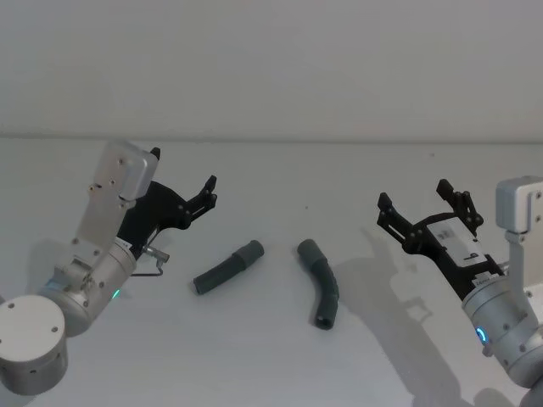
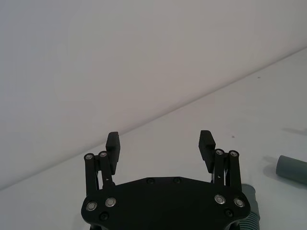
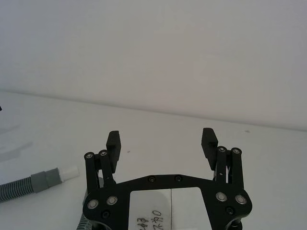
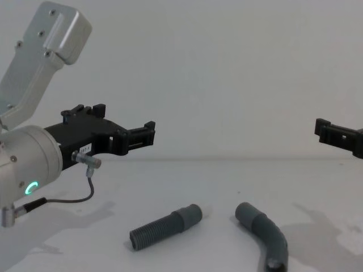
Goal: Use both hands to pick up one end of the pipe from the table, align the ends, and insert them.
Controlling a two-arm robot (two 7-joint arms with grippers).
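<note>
The left gripper (image 1: 208,193) hangs above the left side of the counter (image 1: 271,365), its jaws apart and empty. The right gripper (image 1: 414,197) hangs above the right side, jaws likewise spread and holding nothing. Between them, two pipe pieces lie flat on the counter. The straight ribbed piece (image 1: 227,267) is nearer the left gripper and the elbow piece (image 1: 321,284) lies beside it, their upper collars near each other but apart.

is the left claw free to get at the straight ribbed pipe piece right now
Probably yes: the left claw is open and held above the table, to the left of the straight ribbed piece, with nothing between them.
</note>
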